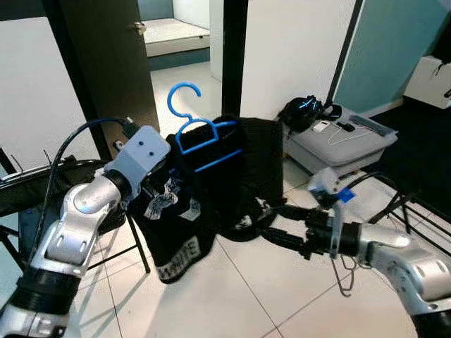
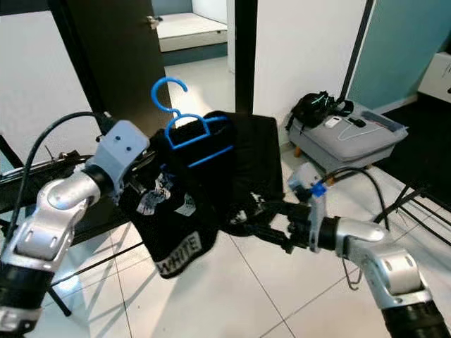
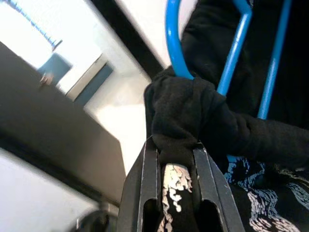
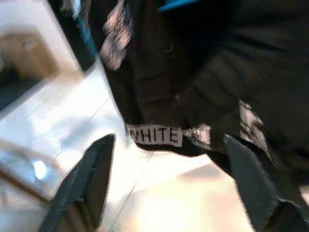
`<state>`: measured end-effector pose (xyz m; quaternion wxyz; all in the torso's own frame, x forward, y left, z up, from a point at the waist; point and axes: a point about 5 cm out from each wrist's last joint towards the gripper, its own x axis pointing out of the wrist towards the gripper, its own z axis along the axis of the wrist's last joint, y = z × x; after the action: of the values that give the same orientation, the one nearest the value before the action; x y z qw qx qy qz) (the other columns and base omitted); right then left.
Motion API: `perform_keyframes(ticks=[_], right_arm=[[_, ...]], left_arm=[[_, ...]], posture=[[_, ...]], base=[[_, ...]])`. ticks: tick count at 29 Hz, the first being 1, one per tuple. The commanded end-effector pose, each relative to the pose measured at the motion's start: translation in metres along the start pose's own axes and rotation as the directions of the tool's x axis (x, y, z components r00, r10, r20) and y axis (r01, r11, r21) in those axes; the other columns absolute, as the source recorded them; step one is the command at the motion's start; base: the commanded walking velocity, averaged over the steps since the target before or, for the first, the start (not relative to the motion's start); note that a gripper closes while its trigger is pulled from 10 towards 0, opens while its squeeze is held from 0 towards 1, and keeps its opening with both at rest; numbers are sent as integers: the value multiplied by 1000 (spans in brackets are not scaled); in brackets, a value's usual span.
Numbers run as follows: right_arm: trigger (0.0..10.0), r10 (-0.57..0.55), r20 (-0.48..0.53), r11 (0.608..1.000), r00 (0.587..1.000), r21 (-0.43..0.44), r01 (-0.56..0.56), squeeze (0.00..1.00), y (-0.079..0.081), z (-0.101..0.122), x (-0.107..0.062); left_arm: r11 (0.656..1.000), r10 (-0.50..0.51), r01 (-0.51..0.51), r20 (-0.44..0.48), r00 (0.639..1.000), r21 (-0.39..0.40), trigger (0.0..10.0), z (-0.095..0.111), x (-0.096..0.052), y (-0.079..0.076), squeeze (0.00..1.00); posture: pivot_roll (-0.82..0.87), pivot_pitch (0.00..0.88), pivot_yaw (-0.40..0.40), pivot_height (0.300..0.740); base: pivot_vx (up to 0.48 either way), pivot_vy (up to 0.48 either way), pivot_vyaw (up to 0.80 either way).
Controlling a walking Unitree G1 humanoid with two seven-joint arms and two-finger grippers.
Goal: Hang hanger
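From the left eye view, a blue hanger (image 1: 194,130) carrying a black shirt (image 1: 211,190) is held up above the white tiled floor (image 1: 232,296), its hook free in the air. The left gripper (image 1: 163,184) is buried in the cloth at the shirt's shoulder; the right gripper (image 1: 271,224) reaches toward the shirt's lower edge.

The right eye view shows the same scene, with a grey box (image 2: 349,141) against the wall beyond.

In the left wrist view the fingers (image 3: 145,188) are pinching a fold of shirt just below the hanger's hook — cloth, not plastic.

In the right wrist view the fingers (image 4: 96,174) stand spread wide, nothing gripped between them.

To hang it well, I would keep the hook upright and steady the hem so the shirt does not slide off.

One word reads clearly on the hem band — "WHITE" (image 4: 154,136).
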<state>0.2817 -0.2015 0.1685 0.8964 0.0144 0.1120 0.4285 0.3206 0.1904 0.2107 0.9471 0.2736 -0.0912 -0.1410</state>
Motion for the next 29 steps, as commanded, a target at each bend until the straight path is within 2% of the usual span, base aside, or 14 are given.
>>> perform_keyframes(ticks=[1,2,3,4,5,6,7,8,9,10,11,13,22,29], right_arm=[[10000,-199,64,975,978,113,191,0,-13,-12,-1],[10000,-276,77,951,958,164,261,0,-17,-16,3],[10000,-276,77,951,958,164,261,0,-17,-16,3],[10000,-352,63,918,934,217,331,0,-16,-25,8],[10000,-392,48,896,919,245,370,0,-16,-32,11],[10000,-392,48,896,919,245,370,0,-16,-32,11],[10000,-447,54,866,893,276,417,0,-10,-41,15],[10000,-458,71,865,886,263,427,0,-10,-39,15],[10000,-458,71,865,886,263,427,0,-10,-39,15],[10000,-488,77,849,869,273,452,0,-14,-38,11],[10000,-488,77,849,869,273,452,0,-14,-38,11],[10000,-523,76,826,849,289,483,0,-21,-40,7],[10000,-570,77,795,818,300,527,0,-29,-41,8],[10000,-599,71,778,798,286,559,0,-29,-43,10]], left_arm=[[990,119,-121,-36,992,-69,7804,-19,-14,0,0],[985,138,-142,-46,989,-96,7804,-25,-19,-3,0],[985,138,-142,-46,989,-96,7804,-25,-19,-3,0],[980,134,-138,-40,990,-141,10000,-28,-26,-12,0],[977,128,-132,-34,991,-168,10000,-30,-29,-17,0],[977,128,-132,-34,991,-168,10000,-30,-29,-17,0],[943,148,-152,-37,988,-295,10000,-34,-41,-33,0],[930,155,-160,-43,987,-331,10000,-35,-45,-38,0],[930,155,-160,-43,987,-331,10000,-35,-45,-38,0],[933,131,-138,-43,990,-333,10000,-35,-49,-48,0],[933,131,-138,-43,990,-333,10000,-35,-49,-48,0],[949,95,-90,3,995,-303,10000,-28,-48,-58,0],[924,57,-40,33,998,-381,10000,-29,-41,-64,0],[914,73,-57,24,997,-402,10000,-31,-36,-64,0]], posture=[[-35,0,13,740],[-35,0,12,740],[-35,0,12,740],[-35,0,9,740],[-38,0,7,740],[-38,0,7,740],[-42,0,0,740],[-42,0,0,740],[-42,0,0,740],[-61,0,-3,740],[-61,0,-3,740],[-52,1,-21,740],[-71,0,-13,740],[-72,0,-8,740]], base=[[0,0,0],[0,0,0],[0,0,0],[0,0,0],[0,0,0],[0,0,0],[0,0,-800],[0,0,-800],[0,0,-800],[0,0,-800],[0,0,-800],[0,0,-800],[0,0,-800],[0,0,-800]])
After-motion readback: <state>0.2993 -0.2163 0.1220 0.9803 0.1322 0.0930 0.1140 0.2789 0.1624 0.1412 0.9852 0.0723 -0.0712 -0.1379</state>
